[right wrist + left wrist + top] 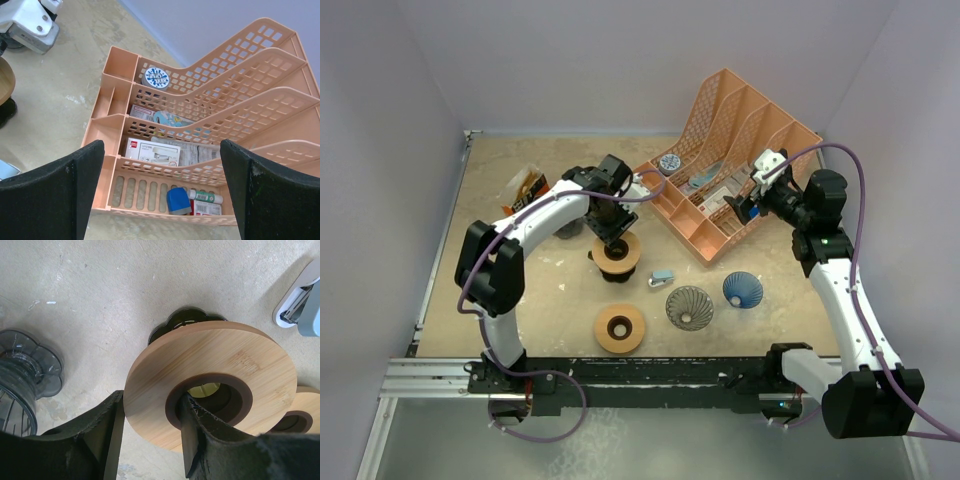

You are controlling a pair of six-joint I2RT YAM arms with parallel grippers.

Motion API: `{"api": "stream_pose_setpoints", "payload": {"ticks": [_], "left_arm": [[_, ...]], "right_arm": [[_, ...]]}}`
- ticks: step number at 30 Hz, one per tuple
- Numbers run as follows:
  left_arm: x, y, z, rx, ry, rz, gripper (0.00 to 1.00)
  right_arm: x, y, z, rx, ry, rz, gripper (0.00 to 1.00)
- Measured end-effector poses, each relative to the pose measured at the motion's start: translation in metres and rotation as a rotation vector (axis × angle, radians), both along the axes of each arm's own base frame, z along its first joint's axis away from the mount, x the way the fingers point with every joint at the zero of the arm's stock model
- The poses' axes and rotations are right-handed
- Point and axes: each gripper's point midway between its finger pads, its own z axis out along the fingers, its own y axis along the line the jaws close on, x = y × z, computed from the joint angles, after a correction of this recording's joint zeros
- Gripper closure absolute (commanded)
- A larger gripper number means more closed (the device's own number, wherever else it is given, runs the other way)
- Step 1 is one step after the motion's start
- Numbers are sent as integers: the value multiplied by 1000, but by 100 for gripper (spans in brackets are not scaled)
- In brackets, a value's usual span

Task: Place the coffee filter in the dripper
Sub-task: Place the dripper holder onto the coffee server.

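Observation:
A dark dripper with a wooden collar (617,253) stands mid-table. My left gripper (614,238) is opening around that collar (210,365). One finger (200,430) is inside the centre hole and the other (107,425) is against the outer rim, with the left gripper (150,400) straddling the collar's far side. The dripper's scalloped dark base (187,319) shows behind the collar. My right gripper (745,205) hangs open over the orange organizer (730,170). In the wrist view the right gripper (162,150) has nothing between its fingers. The coffee filter is out of view.
A second wooden-collared dripper (619,328) sits near the front, with a grey glass dripper (689,307) and a blue dripper (742,290) to its right. A small blue-white object (661,278) lies between them. A brown packet (528,187) lies far left. The organizer (150,212) holds a round tin (155,78) and boxes.

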Motion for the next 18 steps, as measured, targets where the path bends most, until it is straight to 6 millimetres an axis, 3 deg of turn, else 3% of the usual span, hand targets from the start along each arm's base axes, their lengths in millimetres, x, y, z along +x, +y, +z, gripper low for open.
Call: {"api": "stream_pose_setpoints", "payload": {"ticks": [12,18], "left_arm": [[-4,3,1,8,14,16,46],[-5,5,11,0,-7,18,45]], "right_arm": [[0,0,0,0,0,0,0],[0,0,0,0,0,0,0]]}}
